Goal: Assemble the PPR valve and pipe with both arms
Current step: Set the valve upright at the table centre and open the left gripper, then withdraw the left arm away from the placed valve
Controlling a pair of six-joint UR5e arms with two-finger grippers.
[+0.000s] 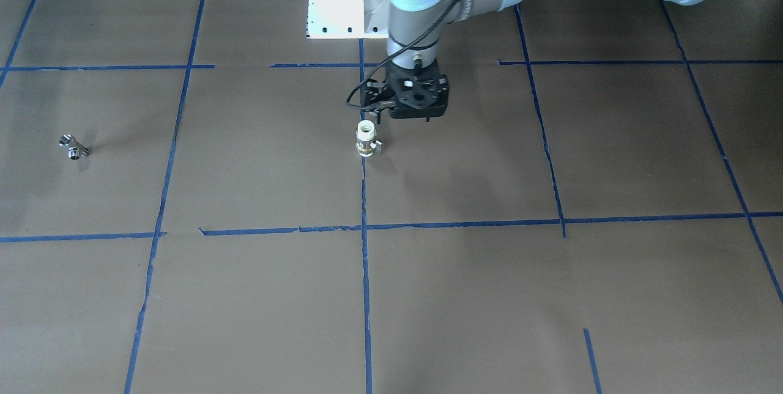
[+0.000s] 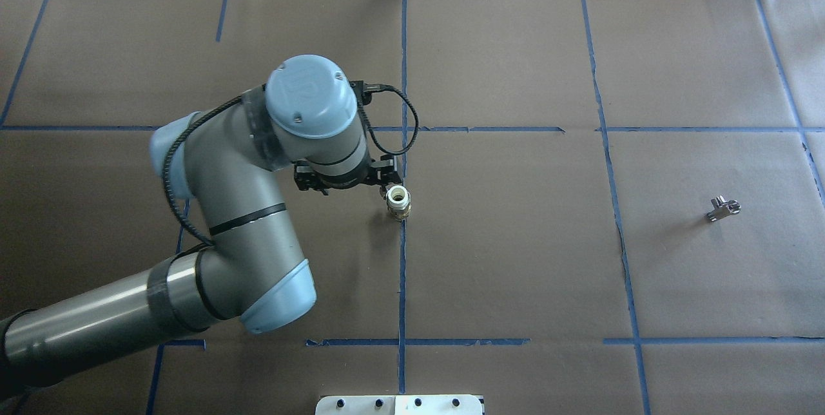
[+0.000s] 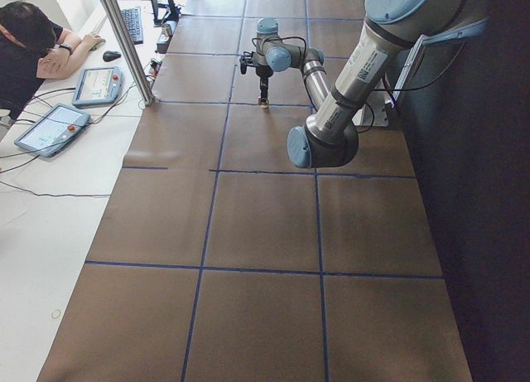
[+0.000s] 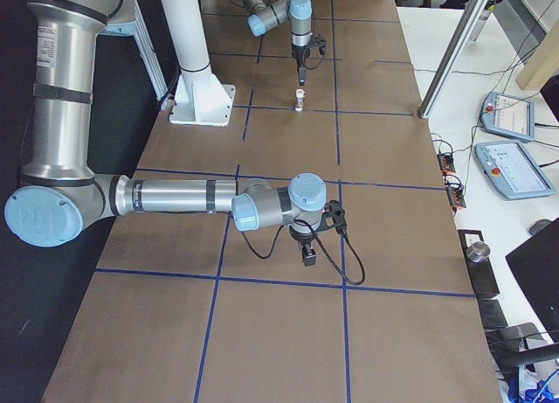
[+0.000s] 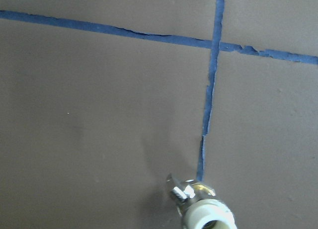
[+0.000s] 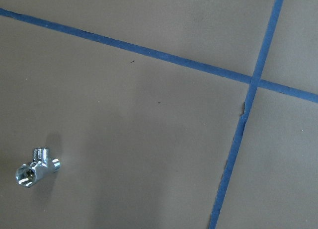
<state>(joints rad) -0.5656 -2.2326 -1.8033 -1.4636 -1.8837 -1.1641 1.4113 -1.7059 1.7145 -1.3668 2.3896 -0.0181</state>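
Valve [image 1: 367, 138] stands upright on the brown table [image 1: 465, 296], white end up with the open bore showing. It sits right on the middle blue tape line [image 1: 365, 271]. A small lever sticks out of its metal band. Nothing grips it.

Left arm [image 2: 238, 209] reaches in to the table centre with the wrist pointing down. Left claw [image 1: 411, 111] hangs just beside the valve, on the robot's left of it and a bit higher, not touching. Its fingers show under the black body from the front cam, but the left wrist cam shows none. They're wide apart. That wrist cam catches only the valve's top at its bottom edge.

Pipe [image 2: 724, 208] lies on its side on the paper, far out on the robot's right and well apart from the valve. It's inside a tape square, off the lines. It's chrome and T-shaped with open ends. The right wrist cam has it lower left, with a tape crossing off to the right.

Right arm [image 4: 175, 196] shows mostly from the cam at the table's right end, forearm stretched over the table. Right claw [image 4: 307, 256] points down, well above the paper. Apart or together, can't tell from there. The pipe is too small to pick out in that view.

Person [image 3: 25, 42] sits at the side bench by two tablets [image 3: 51, 127].
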